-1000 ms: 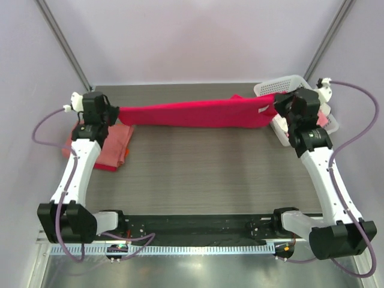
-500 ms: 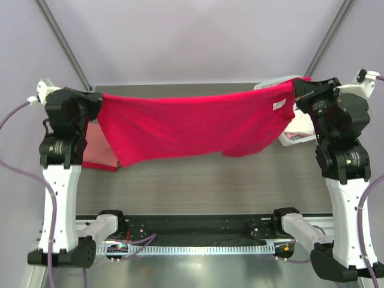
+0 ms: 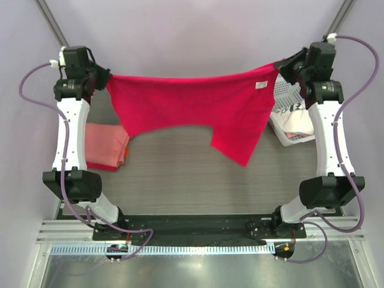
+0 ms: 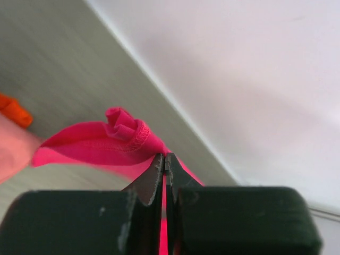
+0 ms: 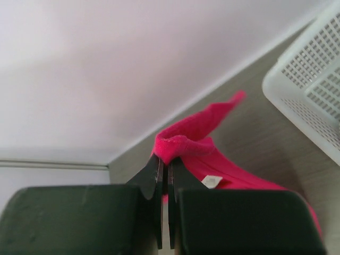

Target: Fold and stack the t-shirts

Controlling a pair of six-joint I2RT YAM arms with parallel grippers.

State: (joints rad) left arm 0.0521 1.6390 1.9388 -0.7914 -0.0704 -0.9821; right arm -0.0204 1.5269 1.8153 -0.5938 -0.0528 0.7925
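Your bench (image 3: 180,180), grey wood grain, fills the middle of the top view. The crimson t-shirt (image 3: 186,108) is off the bench, hung wide in the air between your two arms. Its top edge is pulled nearly straight from left to right, its lower edge sags, and one flap droops lowest right of centre. Both arms stand raised, one at each side of the bench. The white lattice basket (image 3: 277,95) sits at the far right of the bench beside the right arm, partly hidden behind the hanging cloth, with the white dark-printed t-shirt (image 3: 295,123) lying inside it. The salmon-pink t-shirt (image 3: 105,147) lies folded flat on the left side of the bench, next to the left arm and below the hanging shirt's left end. Your left tool (image 4: 164,159) is clenched on a bunched corner of the crimson t-shirt, fingers pressed together with cloth pinched between them. Your right tool (image 5: 164,162) is likewise clamped on the opposite top corner. The small white label (image 3: 261,85) shows on the cloth just below the right tool's grip.
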